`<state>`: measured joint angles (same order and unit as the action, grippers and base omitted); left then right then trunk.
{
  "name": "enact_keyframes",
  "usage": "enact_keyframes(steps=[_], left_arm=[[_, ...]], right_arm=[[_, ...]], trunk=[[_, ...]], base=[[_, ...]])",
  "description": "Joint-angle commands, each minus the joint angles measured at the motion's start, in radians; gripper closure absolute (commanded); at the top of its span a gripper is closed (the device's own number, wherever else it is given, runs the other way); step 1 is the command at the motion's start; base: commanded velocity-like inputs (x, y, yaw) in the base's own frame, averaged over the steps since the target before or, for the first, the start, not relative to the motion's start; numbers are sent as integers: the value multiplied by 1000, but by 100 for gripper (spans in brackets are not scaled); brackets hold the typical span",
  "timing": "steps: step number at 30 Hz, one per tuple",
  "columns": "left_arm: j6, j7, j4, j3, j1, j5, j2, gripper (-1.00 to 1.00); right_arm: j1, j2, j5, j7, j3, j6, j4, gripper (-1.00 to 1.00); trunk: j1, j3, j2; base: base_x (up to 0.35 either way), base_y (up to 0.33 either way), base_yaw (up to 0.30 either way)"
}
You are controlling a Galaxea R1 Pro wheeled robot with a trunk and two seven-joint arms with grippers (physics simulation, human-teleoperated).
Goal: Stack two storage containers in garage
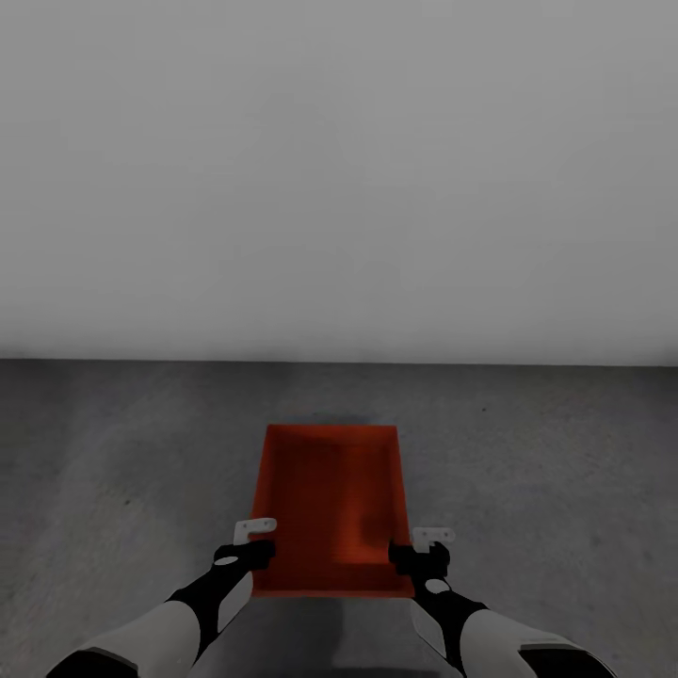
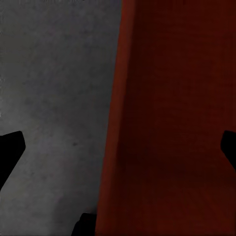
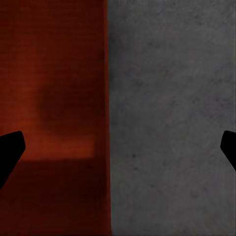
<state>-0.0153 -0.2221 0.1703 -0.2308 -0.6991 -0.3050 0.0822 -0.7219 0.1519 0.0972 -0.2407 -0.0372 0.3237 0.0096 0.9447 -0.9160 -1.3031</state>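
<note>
Grippers came first in the inspection. My left gripper (image 1: 252, 544) stood at the near left corner of the storage container (image 1: 331, 508), and my right gripper (image 1: 424, 551) stood at its near right corner. In the left wrist view the dark fingertips (image 2: 11, 150) sat wide apart, one out over the floor (image 2: 54, 98) and the other over the container's red interior (image 2: 172, 123), so the left wall ran between the spread jaws. In the right wrist view the fingers (image 3: 10, 150) were likewise spread wide, one over the red interior (image 3: 51, 98) and one over the concrete (image 3: 172, 108), straddling the right wall. I could not tell whether any pad touched the walls; neither pair was closed on them.

The container was a lidless red-orange box, lying lengthwise away from me, directly ahead and between my forearms. The floor (image 1: 565, 471) around it was dark grey and mottled. Beyond its far end stood a plain pale grey wall (image 1: 339, 188).
</note>
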Motion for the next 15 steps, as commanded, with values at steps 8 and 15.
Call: enact_keyframes(steps=[8, 15], left_arm=[[-2, -5, 0, -9, 0, -9, -1, -100], [-2, -5, 0, -9, 0, -11, -1, -100]], right_arm=[[-1, 0, 10, -6, -4, 2, 1, -100], [-1, 0, 10, -6, -4, 1, 1, -100]], trunk=[[-31, 25, 56], [-58, 47, 105]], base=[[0, 0, 0], [0, 0, 0]])
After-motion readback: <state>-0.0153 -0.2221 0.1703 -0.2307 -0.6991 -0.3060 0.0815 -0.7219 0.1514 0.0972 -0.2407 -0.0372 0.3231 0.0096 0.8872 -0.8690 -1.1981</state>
